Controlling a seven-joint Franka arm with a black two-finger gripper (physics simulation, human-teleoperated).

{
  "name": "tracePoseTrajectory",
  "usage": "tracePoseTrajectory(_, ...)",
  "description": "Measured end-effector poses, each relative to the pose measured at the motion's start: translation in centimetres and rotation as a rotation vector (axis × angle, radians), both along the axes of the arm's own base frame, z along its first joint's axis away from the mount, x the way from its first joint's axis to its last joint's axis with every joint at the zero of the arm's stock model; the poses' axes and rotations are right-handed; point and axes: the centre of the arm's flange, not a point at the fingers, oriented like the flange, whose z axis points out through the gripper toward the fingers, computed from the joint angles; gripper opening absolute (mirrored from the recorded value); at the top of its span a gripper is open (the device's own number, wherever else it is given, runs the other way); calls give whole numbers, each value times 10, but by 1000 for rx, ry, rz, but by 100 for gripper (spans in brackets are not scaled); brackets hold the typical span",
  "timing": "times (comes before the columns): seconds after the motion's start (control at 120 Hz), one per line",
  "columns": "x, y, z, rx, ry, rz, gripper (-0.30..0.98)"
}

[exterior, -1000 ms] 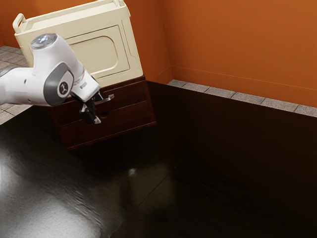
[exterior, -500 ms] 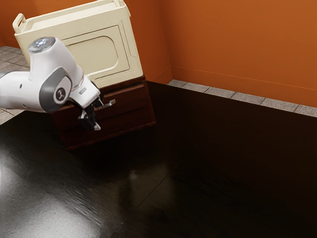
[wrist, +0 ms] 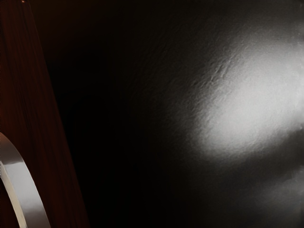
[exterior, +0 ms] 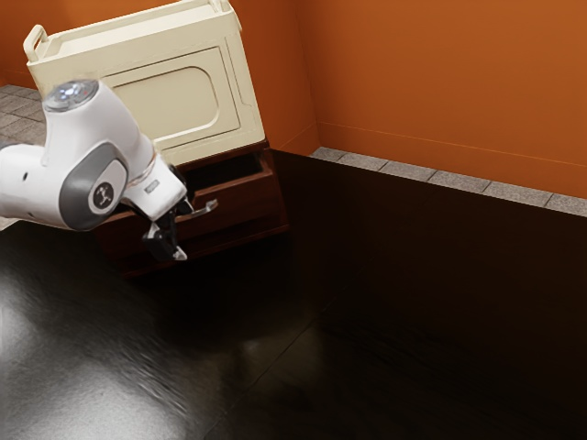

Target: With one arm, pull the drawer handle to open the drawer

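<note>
Drawer (exterior: 246, 203) is found between nine and ten o'clock from the exterior view's centre, under the cream box (exterior: 176, 108). Left to right, the jaws (exterior: 186, 232) are held open, clearly parted; nothing is seen clamped, and whether the handle (exterior: 210, 207) is touched cannot be told. It is seen between one and two o'clock from them. Behind the front, a dark opening (exterior: 240, 168) is exposed that was not seen half a second ago: the drawer has been drawn partly out. The task is judged well under way; a steady outward pull is called for, and the handle could be lost if the hand drifts. On the arm (exterior: 78, 188), a dark round emblem (exterior: 105, 194) is displayed, and farther right a small label (exterior: 152, 185); no brand or wording can be read.
</note>
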Motion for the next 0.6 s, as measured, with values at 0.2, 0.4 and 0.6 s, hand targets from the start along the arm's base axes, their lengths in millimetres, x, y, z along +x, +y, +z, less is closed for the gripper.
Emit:
tracePoseTrajectory(0.2,-11,-24,1,5,0,-11,67)
tracePoseTrajectory(0.4,-25,-44,-2,7,5,-12,70)
tracePoseTrajectory(0.6,-39,-58,-2,12,-9,-1,66)
